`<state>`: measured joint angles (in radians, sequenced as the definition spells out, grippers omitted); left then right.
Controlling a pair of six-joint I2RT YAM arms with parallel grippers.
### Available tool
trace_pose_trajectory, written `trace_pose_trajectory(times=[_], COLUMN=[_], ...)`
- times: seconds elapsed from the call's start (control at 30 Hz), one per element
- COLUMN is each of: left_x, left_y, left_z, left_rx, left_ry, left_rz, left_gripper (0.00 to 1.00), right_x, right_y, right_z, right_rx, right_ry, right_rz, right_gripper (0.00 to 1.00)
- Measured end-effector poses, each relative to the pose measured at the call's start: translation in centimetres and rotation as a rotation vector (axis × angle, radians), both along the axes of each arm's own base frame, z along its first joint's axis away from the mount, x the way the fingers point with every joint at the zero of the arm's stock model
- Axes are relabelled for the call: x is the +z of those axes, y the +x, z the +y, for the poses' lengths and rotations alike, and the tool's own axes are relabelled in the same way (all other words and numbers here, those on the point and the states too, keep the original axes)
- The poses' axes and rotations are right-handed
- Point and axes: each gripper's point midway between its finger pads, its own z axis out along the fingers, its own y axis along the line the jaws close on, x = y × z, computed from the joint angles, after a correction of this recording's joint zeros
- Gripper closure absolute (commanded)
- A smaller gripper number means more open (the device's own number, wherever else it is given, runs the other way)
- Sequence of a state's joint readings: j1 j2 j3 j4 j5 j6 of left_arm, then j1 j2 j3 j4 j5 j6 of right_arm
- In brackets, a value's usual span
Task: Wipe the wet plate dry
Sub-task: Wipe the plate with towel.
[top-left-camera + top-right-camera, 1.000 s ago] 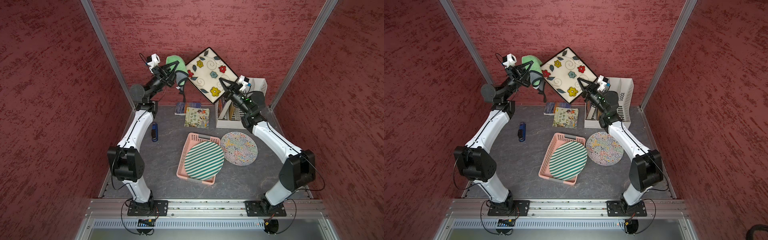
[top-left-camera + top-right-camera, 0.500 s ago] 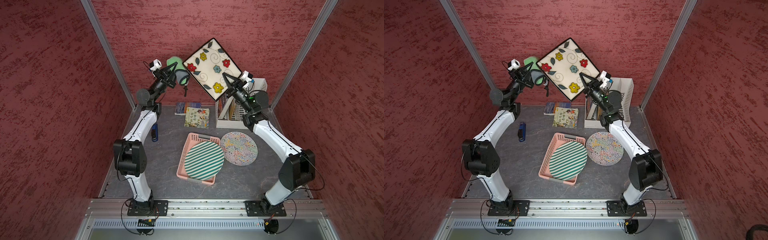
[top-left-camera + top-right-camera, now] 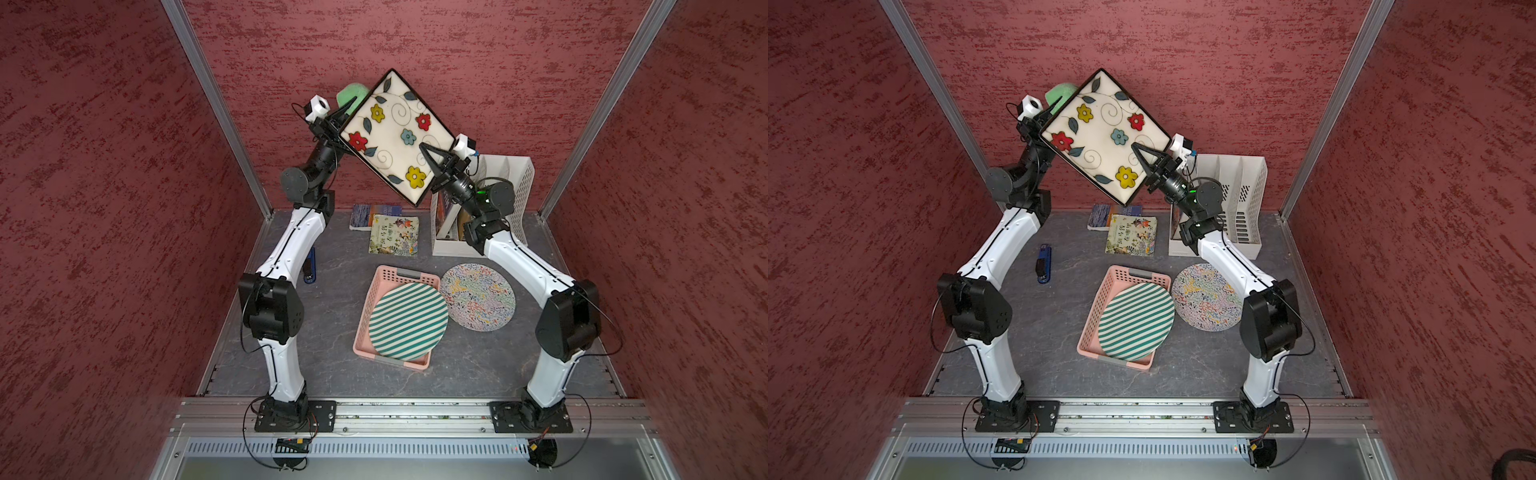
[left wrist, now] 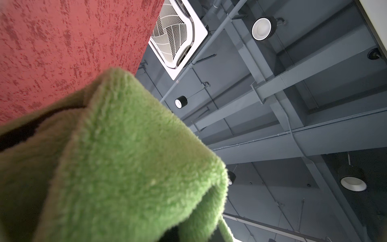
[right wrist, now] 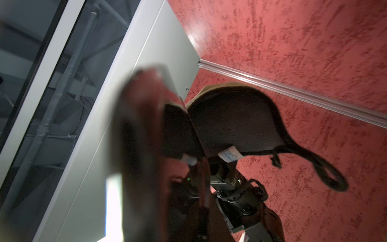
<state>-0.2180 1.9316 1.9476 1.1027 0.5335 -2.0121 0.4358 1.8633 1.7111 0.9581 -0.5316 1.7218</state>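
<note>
A rectangular white plate (image 3: pixel 395 137) with painted flowers is held high and tilted in both top views (image 3: pixel 1104 133). My right gripper (image 3: pixel 424 150) is shut on its lower right edge, one finger across the painted face. Behind the plate's upper left edge, my left gripper (image 3: pixel 352 104) is shut on a green towel (image 3: pixel 351 92). The towel (image 4: pixel 129 157) covers the lower left of the left wrist view and hides the jaws. In the right wrist view the plate's dark back (image 5: pixel 142 146) is blurred, and the shadowed towel (image 5: pixel 234 125) lies against it.
On the grey table a pink basket (image 3: pixel 384 276) holds a striped round plate (image 3: pixel 409 322). A multicoloured round plate (image 3: pixel 478 296) lies beside it. Books (image 3: pixel 394 235), a white file rack (image 3: pixel 505 183) and a blue stapler (image 3: pixel 309 266) sit further back.
Both arms rose. The plate went higher and swung left, and the green towel slid behind its upper left edge.
</note>
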Motion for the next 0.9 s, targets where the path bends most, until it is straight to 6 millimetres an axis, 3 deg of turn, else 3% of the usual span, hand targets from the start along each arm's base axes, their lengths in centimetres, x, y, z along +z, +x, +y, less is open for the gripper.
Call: trace_pose_trajectory(times=[0.13, 0.37, 0.6, 0.77, 0.9], left_x=[-0.1, 1.2, 0.7, 0.1, 1.4], left_y=[-0.9, -2.0, -2.7, -1.3, 0.0], left_z=[-1.9, -4.0, -6.5, -5.1, -2.2], left_rx=[-0.046, -0.098, -0.155, -0.116, -0.049], left_ry=[0.008, -0.005, 0.004, 0.024, 0.025], left_rz=[-0.004, -0.051, -0.024, -0.003, -0.015], left_gripper=[1.00, 1.00, 1.00, 1.00, 1.00], right_x=[2.5, 4.7, 7.9, 6.6, 4.2], right_y=[-1.4, -2.4, -0.4, 1.8, 2.1], right_z=[1.1, 1.5, -1.8, -4.4, -3.2], right_rx=[0.047, 0.034, -0.128, -0.218, -0.187], right_ry=[0.015, 0.022, 0.036, 0.001, -0.004], right_rz=[-0.097, -0.172, -0.223, -0.158, -0.085], right_gripper=[1.00, 1.00, 1.00, 1.00, 1.00])
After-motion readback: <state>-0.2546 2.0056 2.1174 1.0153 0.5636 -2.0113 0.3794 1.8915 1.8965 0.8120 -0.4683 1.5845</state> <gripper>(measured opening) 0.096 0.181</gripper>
